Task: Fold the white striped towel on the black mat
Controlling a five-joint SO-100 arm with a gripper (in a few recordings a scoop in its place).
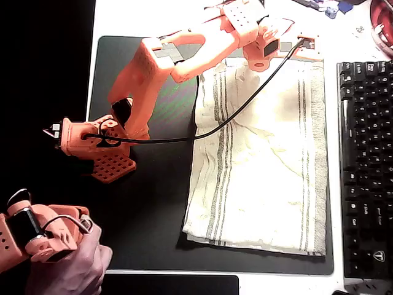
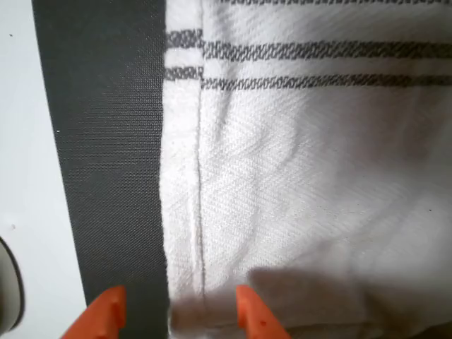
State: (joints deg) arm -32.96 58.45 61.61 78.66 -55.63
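Towel [image 1: 261, 166], white with thin grey-green stripes, lies spread and wrinkled on the right half of the black mat [image 1: 153, 209] in the overhead view, its long sides running from the top of the frame toward the bottom. One band of stripes runs down near its left edge and another near its right edge. At the lower edge a second layer of cloth peeks out just under the top one. The mat lies on a white worktop [image 1: 104, 18], and a black keyboard [image 1: 365, 166] sits just beside the mat at the right edge of the frame.

The orange arm [image 1: 178, 58] reaches from the left-centre of the frame up and across to the top, where its hand [image 1: 288, 38] sits at the towel's upper edge, near the middle of that edge. A black cable [image 1: 202, 134] runs from the arm's base across the towel's upper left part to the wrist.

In the wrist view the hand [image 2: 180, 311] shows at the bottom of the frame as two orange fingertips [image 2: 106, 311] standing apart. The hemmed edge of the towel [image 2: 304, 183] lies between them: the left tip is over bare mat [image 2: 113, 155], the right tip over cloth. I cannot tell whether the tips touch the cloth. Stripes cross the top of that frame, and a strip of worktop [image 2: 28, 141] shows at the far left.
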